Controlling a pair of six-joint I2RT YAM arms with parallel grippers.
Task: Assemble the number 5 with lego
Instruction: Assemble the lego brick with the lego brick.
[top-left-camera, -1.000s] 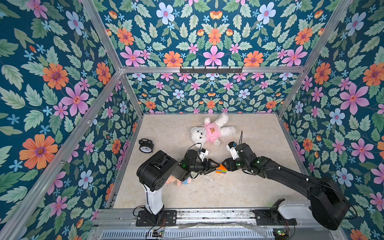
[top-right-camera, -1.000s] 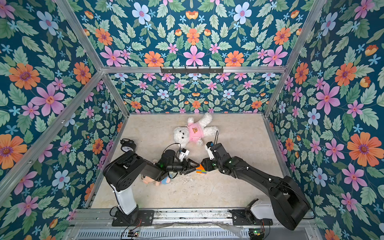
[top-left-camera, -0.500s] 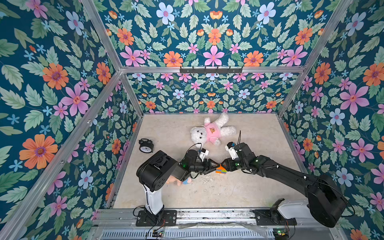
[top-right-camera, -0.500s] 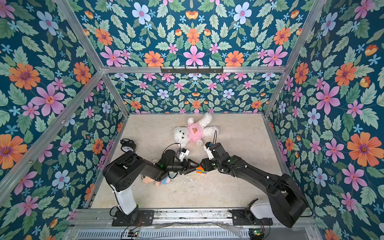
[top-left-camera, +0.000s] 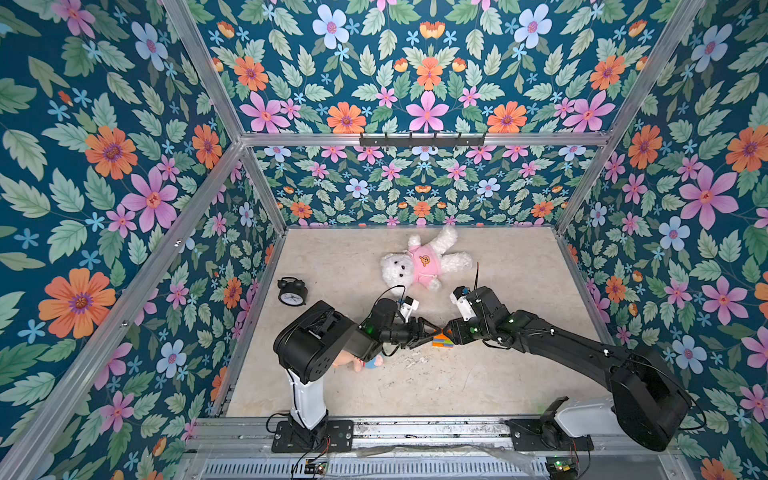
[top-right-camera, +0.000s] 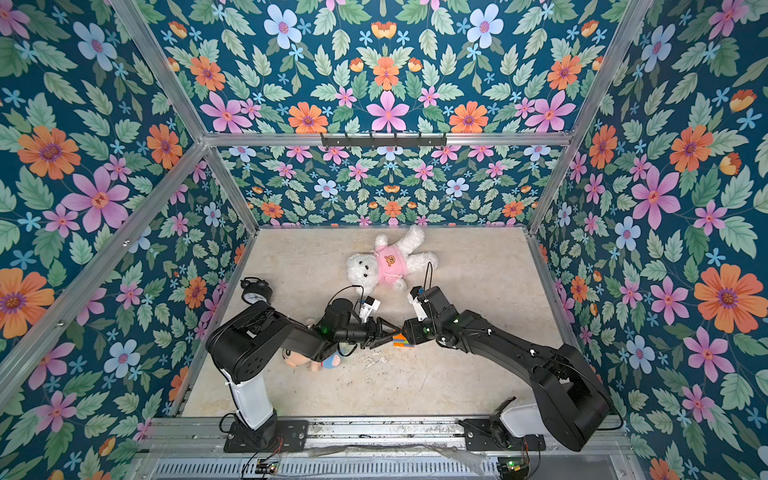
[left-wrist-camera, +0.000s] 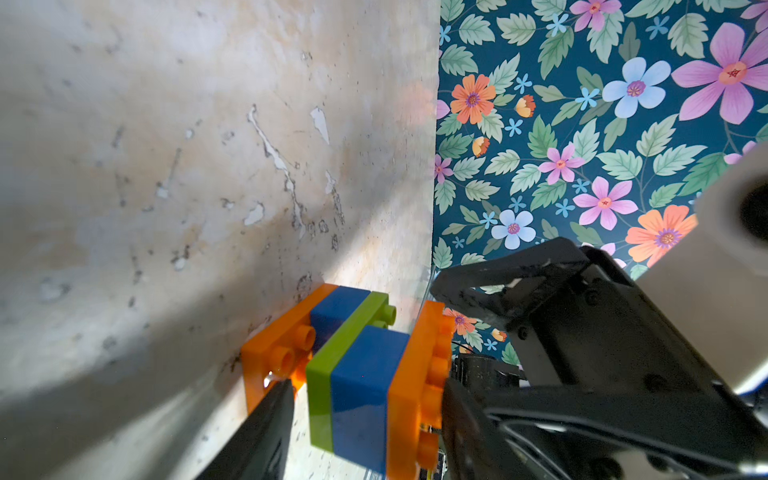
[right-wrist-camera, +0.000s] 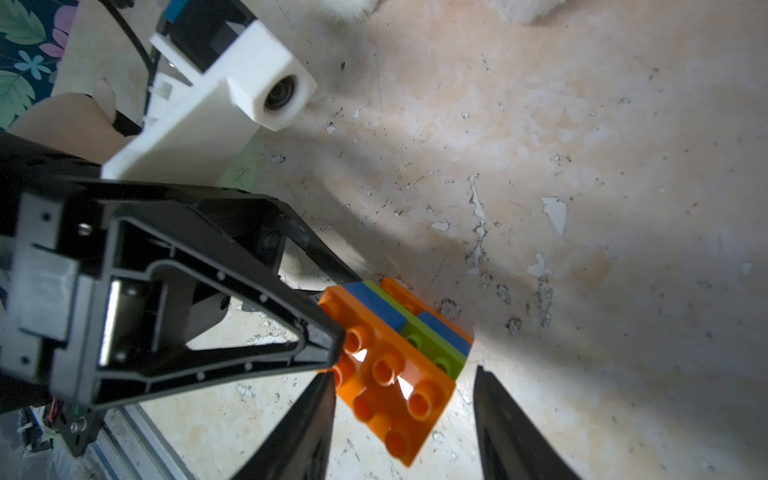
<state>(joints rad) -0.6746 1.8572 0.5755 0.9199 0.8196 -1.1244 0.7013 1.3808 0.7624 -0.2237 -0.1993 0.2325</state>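
Observation:
The lego forms one striped block (top-left-camera: 440, 340) of orange, blue, lime green, blue and orange layers, standing at mid-table between the two arms. My left gripper (left-wrist-camera: 365, 388) is shut on it. One of its fingers (right-wrist-camera: 324, 345) presses the studded top orange brick, the other sits at the bottom orange brick by the table. My right gripper (right-wrist-camera: 403, 374) reaches in from the opposite side and is open. Its fingers (right-wrist-camera: 507, 436) flank the block (right-wrist-camera: 395, 353), with a clear gap on one side. In both top views the two grippers hide most of the block (top-right-camera: 400, 340).
A white teddy in a pink shirt (top-left-camera: 424, 262) lies just behind the grippers. A black alarm clock (top-left-camera: 292, 293) stands by the left wall. A small doll (top-right-camera: 299, 357) lies partly under my left arm. Floral walls enclose the table on three sides.

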